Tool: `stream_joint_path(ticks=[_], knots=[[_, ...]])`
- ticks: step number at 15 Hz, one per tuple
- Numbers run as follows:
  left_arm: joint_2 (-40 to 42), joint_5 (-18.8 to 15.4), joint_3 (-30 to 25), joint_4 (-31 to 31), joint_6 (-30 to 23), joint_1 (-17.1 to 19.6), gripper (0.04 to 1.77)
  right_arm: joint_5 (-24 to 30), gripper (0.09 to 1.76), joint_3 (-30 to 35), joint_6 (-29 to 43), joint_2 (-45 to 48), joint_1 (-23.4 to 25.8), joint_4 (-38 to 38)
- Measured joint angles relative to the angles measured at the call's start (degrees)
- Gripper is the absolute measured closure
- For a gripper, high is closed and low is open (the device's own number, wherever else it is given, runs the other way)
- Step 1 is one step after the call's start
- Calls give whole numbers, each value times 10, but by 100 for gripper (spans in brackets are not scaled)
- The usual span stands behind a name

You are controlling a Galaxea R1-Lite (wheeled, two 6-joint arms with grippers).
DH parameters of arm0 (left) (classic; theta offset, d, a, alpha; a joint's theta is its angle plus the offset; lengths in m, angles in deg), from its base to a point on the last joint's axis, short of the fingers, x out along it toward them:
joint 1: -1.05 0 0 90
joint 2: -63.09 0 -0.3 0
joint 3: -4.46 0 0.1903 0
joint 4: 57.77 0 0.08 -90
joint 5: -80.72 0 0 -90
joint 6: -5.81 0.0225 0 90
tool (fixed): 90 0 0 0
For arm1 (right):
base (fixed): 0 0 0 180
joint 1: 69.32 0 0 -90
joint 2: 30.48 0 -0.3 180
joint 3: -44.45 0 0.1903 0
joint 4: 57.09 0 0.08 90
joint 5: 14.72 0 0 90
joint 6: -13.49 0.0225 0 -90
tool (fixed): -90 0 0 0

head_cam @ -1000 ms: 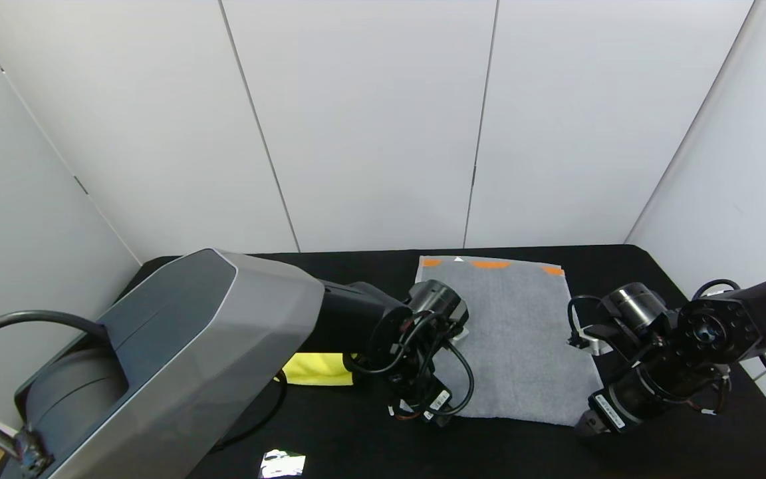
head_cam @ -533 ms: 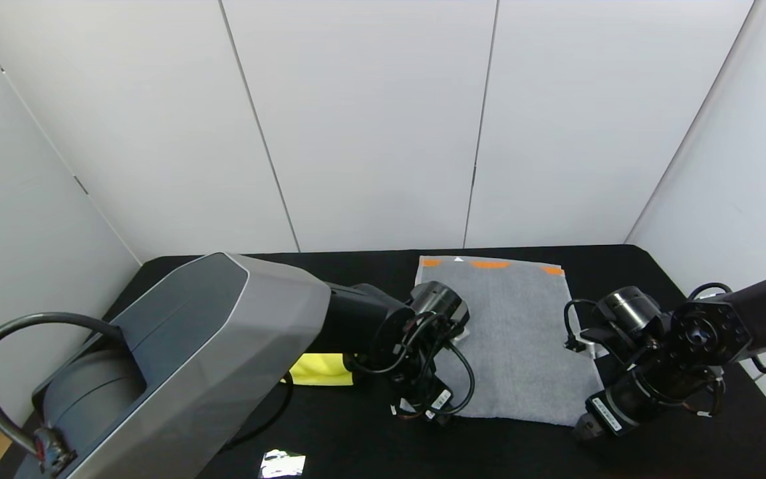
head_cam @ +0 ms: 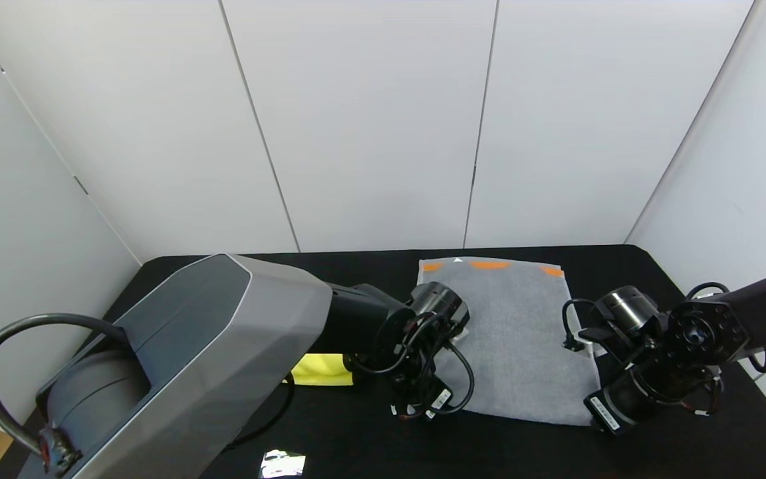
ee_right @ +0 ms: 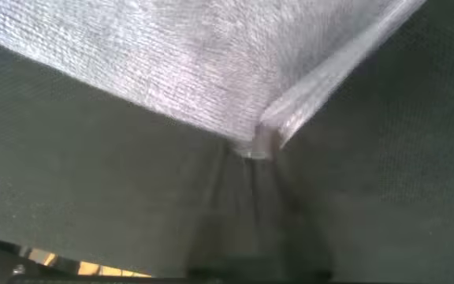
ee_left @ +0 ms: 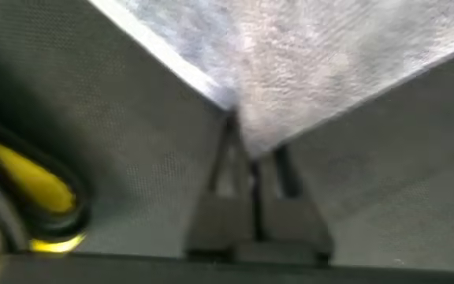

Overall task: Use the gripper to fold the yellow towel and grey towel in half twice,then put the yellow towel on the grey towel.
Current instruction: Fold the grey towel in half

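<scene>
The grey towel (head_cam: 516, 339) lies spread flat on the black table, its orange-patterned band (head_cam: 489, 264) at the far edge. My left gripper (head_cam: 417, 411) sits at the towel's near left corner. In the left wrist view the left gripper (ee_left: 252, 154) is shut on that corner of the grey towel (ee_left: 306, 71). My right gripper (head_cam: 594, 420) is at the near right corner. In the right wrist view the right gripper (ee_right: 254, 151) is shut on that corner of the grey towel (ee_right: 187, 63). The yellow towel (head_cam: 320, 370) lies left of the grey one, mostly hidden behind my left arm. A part of the yellow towel (ee_left: 30, 185) also shows in the left wrist view.
The black table (head_cam: 356, 446) is boxed in by white walls at the back and on both sides. A small shiny patch (head_cam: 282, 464) lies near the front edge. My bulky left arm (head_cam: 210, 346) covers the table's left part.
Both grippers went from open to shut on the grey towel's near corners. The right gripper edged in towards its corner, and the left arm shifted slightly.
</scene>
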Motion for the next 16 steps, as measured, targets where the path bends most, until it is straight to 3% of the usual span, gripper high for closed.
stream_joint_path(ticks=[10,16], knots=[[9,0,-7,-10,0,-2,168,7,172,0,4,12,-3,6],[50,1,-18,-93,1,-6,168,18,172,10,6,57,-17,76]])
